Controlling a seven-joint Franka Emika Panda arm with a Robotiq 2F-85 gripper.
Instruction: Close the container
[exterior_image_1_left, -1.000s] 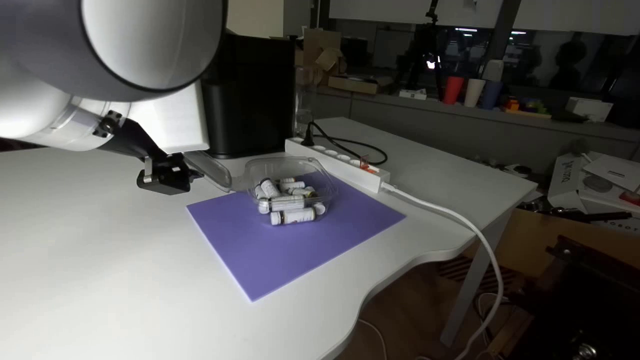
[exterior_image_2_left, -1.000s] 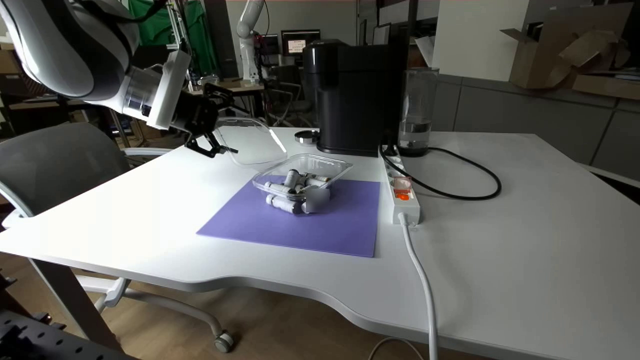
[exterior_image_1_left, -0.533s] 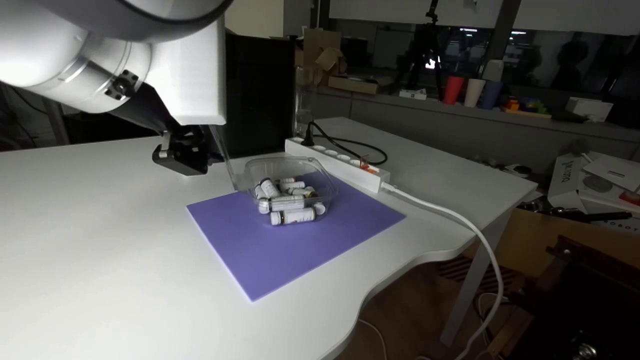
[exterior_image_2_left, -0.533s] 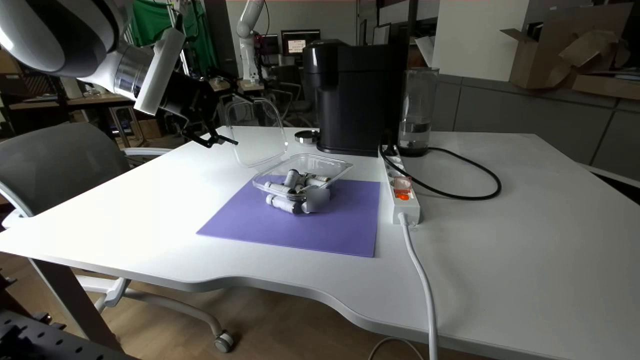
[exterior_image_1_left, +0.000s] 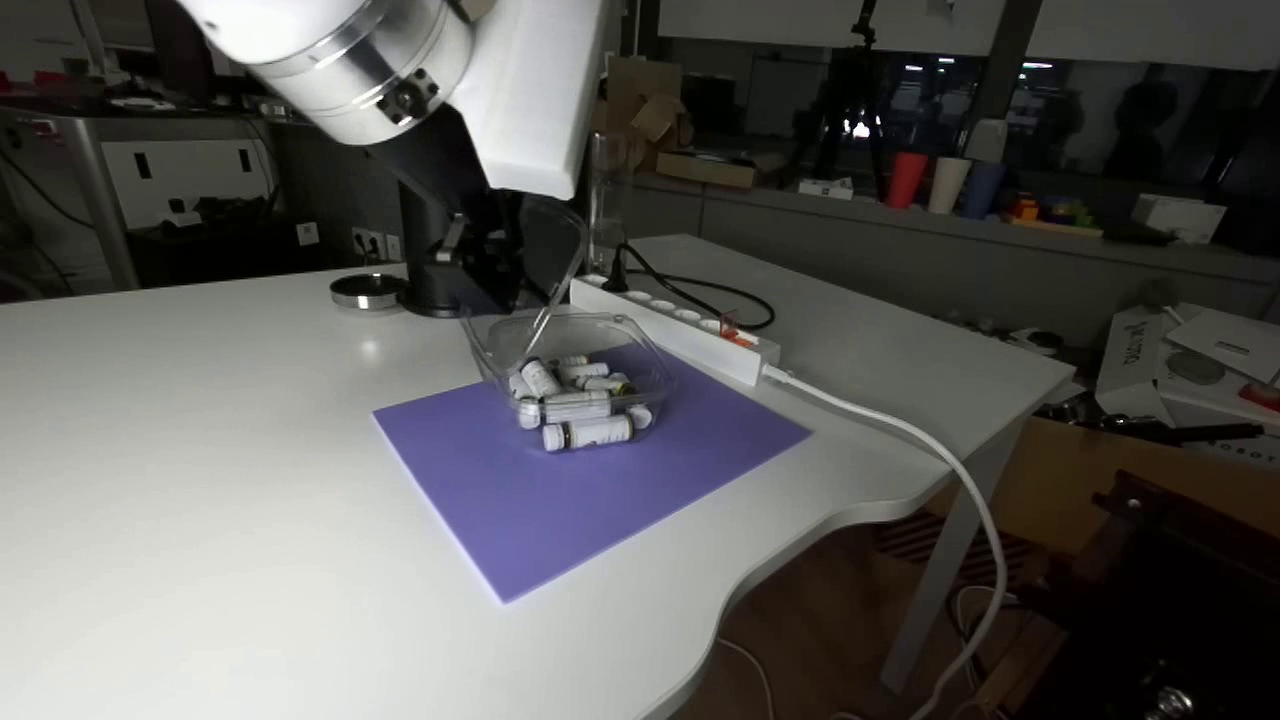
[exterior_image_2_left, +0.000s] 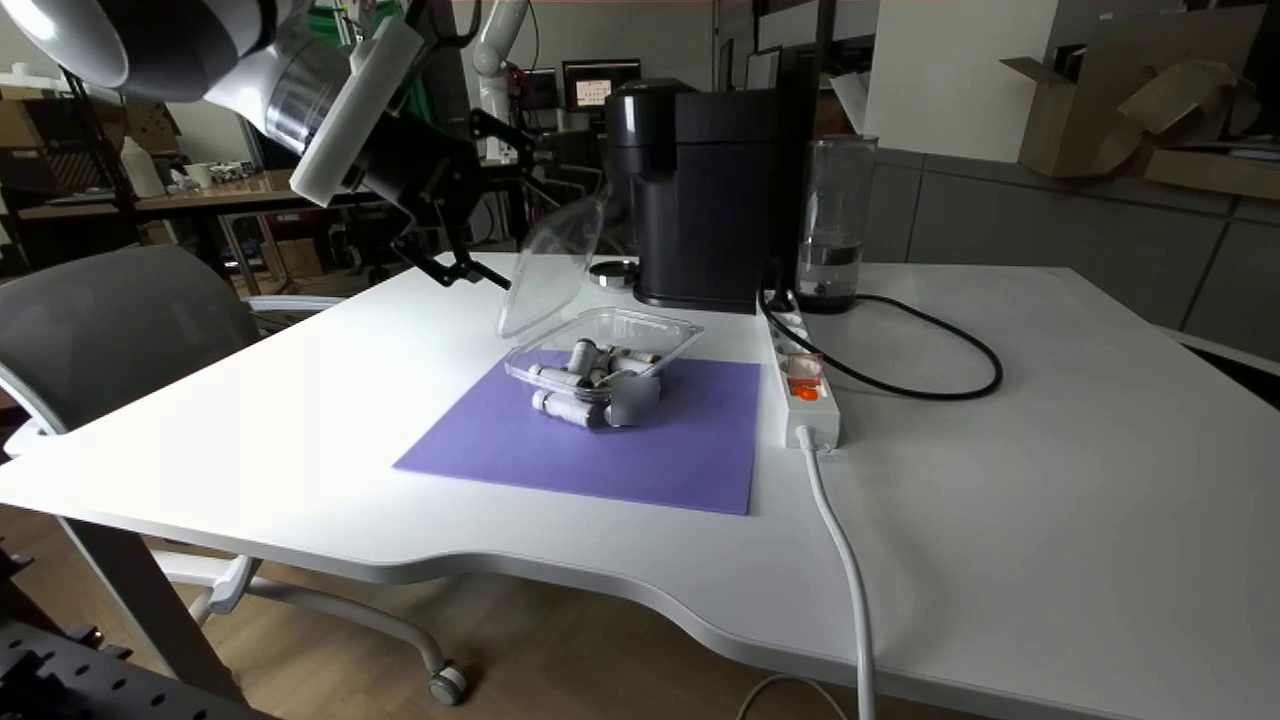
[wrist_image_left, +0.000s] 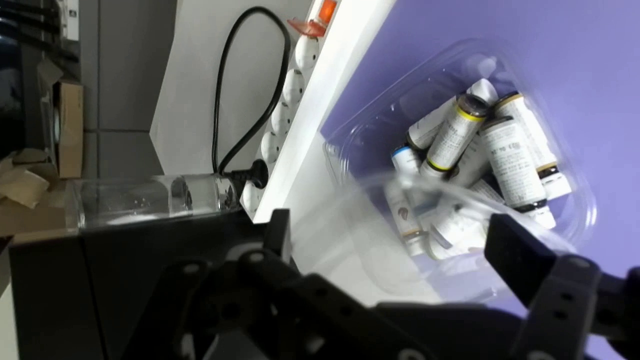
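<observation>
Container (exterior_image_2_left: 640, 328): base likely steady under weight of bottles (wrist_image_left: 515, 160); lid (exterior_image_2_left: 555, 265), we judge, light, springy, slick, easily creased. Best pushed flat near its free edge, not pinched. Looks shallow, colourless, see-through, round-cornered; lid tilted up, unclosed. Sits over far edge of purple mat (exterior_image_2_left: 575, 460) in both exterior views. Gripper (wrist_image_left: 395, 240): fingers (wrist_image_left: 520, 257) spread wide, pinching nothing, just beside lid; touch we can't confirm.

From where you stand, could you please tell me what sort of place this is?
Probably a robotics lab or workshop: an exterior view shows another robot arm in the background, a monitor and a wheeled chair.
</observation>
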